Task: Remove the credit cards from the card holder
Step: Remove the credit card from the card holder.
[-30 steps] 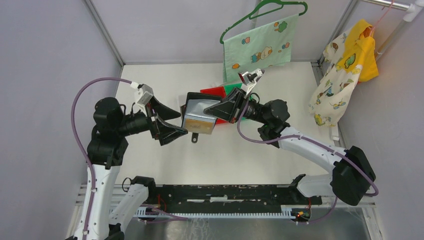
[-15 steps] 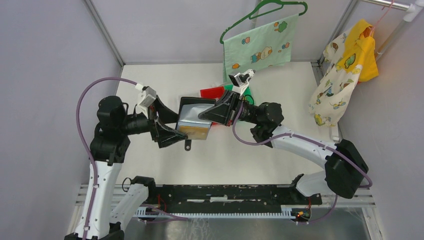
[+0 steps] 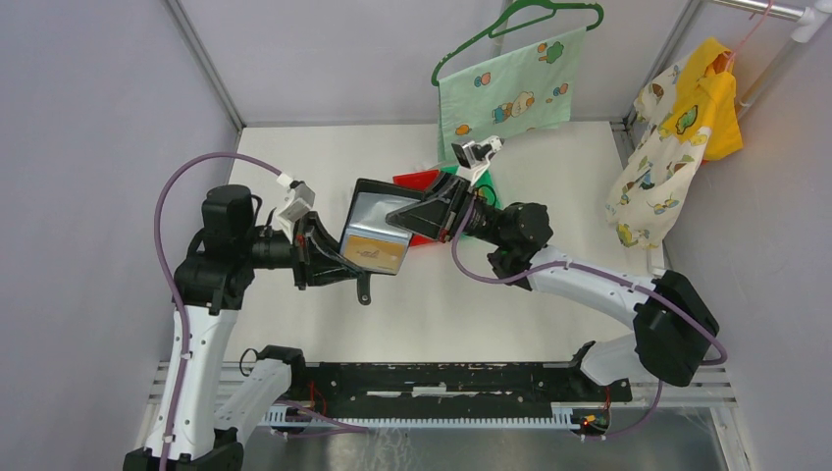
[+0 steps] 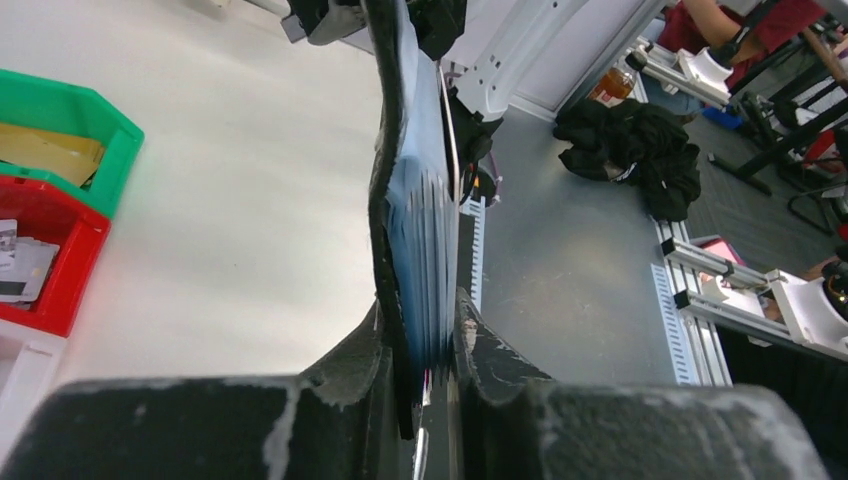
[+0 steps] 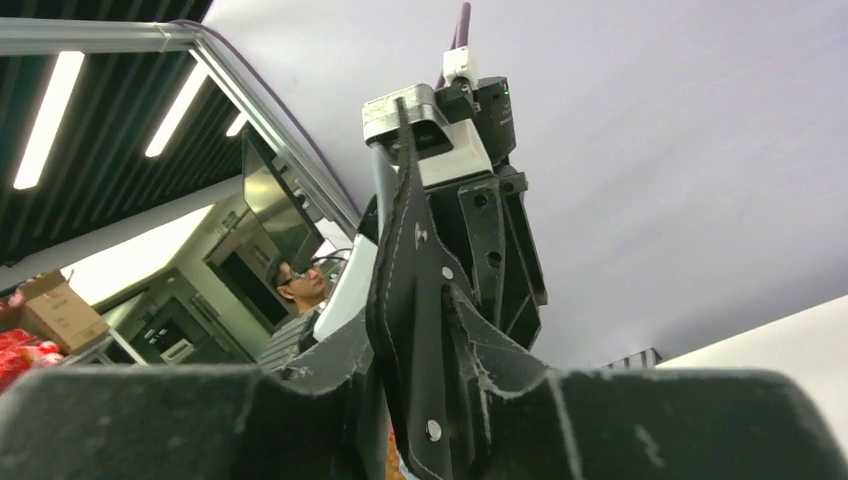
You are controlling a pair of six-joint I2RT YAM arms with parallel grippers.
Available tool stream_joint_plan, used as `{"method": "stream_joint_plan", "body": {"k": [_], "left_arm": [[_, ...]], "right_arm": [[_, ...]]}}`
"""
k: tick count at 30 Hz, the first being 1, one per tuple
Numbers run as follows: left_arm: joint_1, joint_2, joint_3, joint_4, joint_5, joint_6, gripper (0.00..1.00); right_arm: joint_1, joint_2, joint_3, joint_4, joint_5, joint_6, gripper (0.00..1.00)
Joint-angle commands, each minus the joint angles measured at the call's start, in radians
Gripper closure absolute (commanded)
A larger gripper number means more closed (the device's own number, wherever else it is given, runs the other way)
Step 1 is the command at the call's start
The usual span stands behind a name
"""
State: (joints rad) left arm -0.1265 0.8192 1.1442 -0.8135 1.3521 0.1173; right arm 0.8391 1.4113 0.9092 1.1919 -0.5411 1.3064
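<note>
From above, you have the holder (image 3: 376, 235) up off the bench (image 3: 294, 167), open and tilted, between the two arms. The left tool (image 3: 334, 257) grips its lower left edge and the right tool (image 3: 417, 211) its upper right corner. Cards (image 3: 378, 253) sit in the pockets, a tan one lowest; the snap tab hangs below.

In the left wrist view, you see the holder edge-on, with the tool narrow and both fingers (image 4: 350, 370) pressed on it. A pale blue stack of layers shows inside. A green bin (image 4: 100, 110) and a red bin (image 4: 75, 250) stand on the bench at left, tan cards in the green one.

In the right wrist view, the tool is narrow too, its fingers (image 5: 330, 370) close against both sides of the black flap.
</note>
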Motion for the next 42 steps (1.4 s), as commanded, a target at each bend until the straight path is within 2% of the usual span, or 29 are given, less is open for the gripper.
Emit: {"method": "stream_joint_plan", "body": {"k": [1, 2, 5, 9, 10, 12, 18, 19, 20, 21, 23, 24, 27, 30, 33, 39, 42], "left_arm": [[-0.004, 0.015, 0.064, -0.092, 0.004, 0.117, 0.98], [-0.004, 0.018, 0.070, -0.098, 0.005, 0.121, 0.98], [-0.004, 0.025, 0.081, -0.125, 0.009, 0.143, 0.98], [-0.004, 0.044, 0.107, -0.207, 0.013, 0.215, 0.98], [-0.005, 0.050, 0.119, -0.238, 0.012, 0.249, 0.98], [-0.004, 0.065, 0.136, -0.291, 0.008, 0.304, 0.98], [-0.004, 0.104, 0.190, -0.383, -0.029, 0.401, 0.96], [-0.004, 0.104, 0.190, -0.366, -0.027, 0.384, 0.87], [-0.004, 0.102, 0.179, -0.323, -0.018, 0.329, 0.68], [-0.003, 0.095, 0.161, -0.261, -0.001, 0.264, 0.54], [-0.002, 0.073, 0.120, -0.163, 0.055, 0.178, 0.31], [-0.003, 0.058, 0.101, -0.130, 0.078, 0.158, 0.26], [-0.002, 0.043, 0.096, -0.085, 0.086, 0.144, 0.24], [-0.001, 0.051, 0.103, -0.085, 0.106, 0.149, 0.27], [0.011, 0.055, 0.121, -0.085, 0.103, 0.147, 0.33], [0.064, 0.049, 0.146, -0.085, 0.100, 0.131, 0.38], [0.088, 0.044, 0.134, -0.089, 0.119, 0.130, 0.48]], "right_arm": [[-0.003, -0.040, 0.020, -0.065, -0.050, -0.136, 0.62], [-0.004, -0.051, 0.029, -0.140, -0.070, -0.198, 0.55], [-0.011, -0.082, 0.082, -0.370, -0.126, -0.383, 0.45], [-0.028, -0.089, 0.203, -0.684, -0.176, -0.616, 0.42], [-0.035, -0.086, 0.220, -0.706, -0.197, -0.635, 0.42], [-0.040, -0.073, 0.246, -0.698, -0.255, -0.637, 0.46], [-0.040, -0.043, 0.291, -0.691, -0.338, -0.620, 0.81], [-0.040, -0.047, 0.286, -0.670, -0.330, -0.605, 0.89], [-0.040, -0.049, 0.276, -0.628, -0.315, -0.576, 0.94], [-0.040, -0.052, 0.266, -0.584, -0.297, -0.544, 1.00], [-0.039, -0.050, 0.245, -0.457, -0.263, -0.436, 1.00], [-0.039, -0.044, 0.233, -0.373, -0.250, -0.380, 1.00], [-0.039, -0.029, 0.176, -0.134, -0.186, -0.210, 1.00], [-0.027, -0.022, 0.115, 0.015, -0.107, -0.120, 1.00], [0.001, -0.030, 0.044, 0.084, -0.043, -0.119, 1.00], [0.069, -0.051, -0.095, 0.178, 0.115, -0.165, 1.00], [0.086, -0.022, -0.152, 0.321, 0.183, -0.117, 1.00]]}}
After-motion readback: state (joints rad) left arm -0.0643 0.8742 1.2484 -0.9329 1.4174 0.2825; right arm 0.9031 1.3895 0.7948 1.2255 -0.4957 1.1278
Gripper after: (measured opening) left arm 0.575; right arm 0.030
